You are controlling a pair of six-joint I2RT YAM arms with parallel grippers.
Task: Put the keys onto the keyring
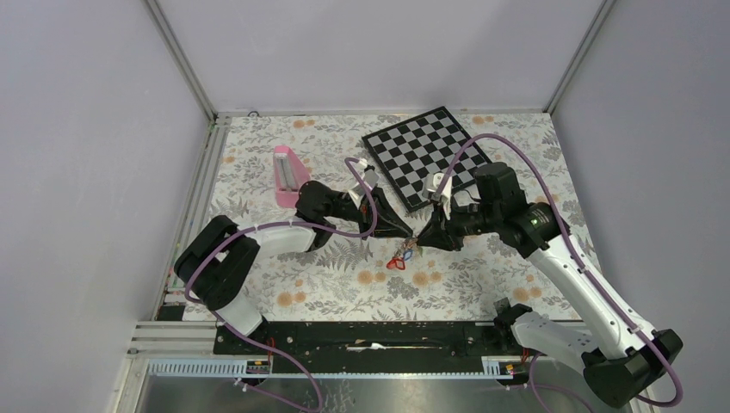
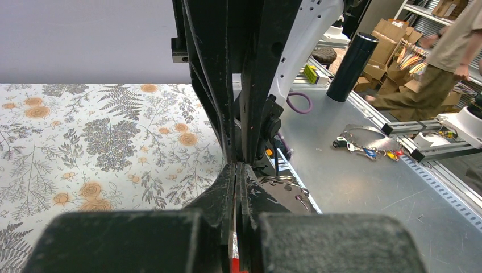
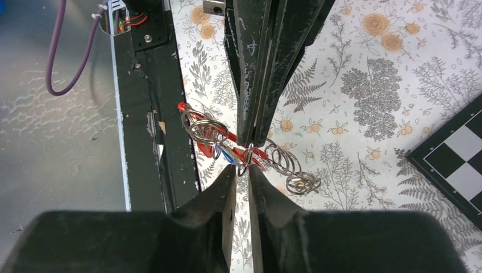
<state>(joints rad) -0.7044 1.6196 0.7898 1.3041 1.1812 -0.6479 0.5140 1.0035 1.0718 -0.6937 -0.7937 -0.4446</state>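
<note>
Over mid-table, your left gripper (image 3: 253, 143) clamps the red carabiner-like keyring (image 3: 203, 149), small metal rings (image 3: 227, 154) dangling. Your right gripper (image 3: 241, 173) nearly closes, perhaps on a wire ring (image 3: 245, 166). Light, stiff, slippery: pinch flat faces.

In the middle of the right wrist view, shiny bare-metal split rings (image 3: 202, 129) hang on a glossy red plastic keyring (image 3: 260, 154). The black jaws look matt and scuffed to grey. The flower-printed counter (image 3: 369, 85) looks matt, like cloth.

Bright, even overhead light with soft shadows; in both wrist views the nearest jaws blur.
</note>
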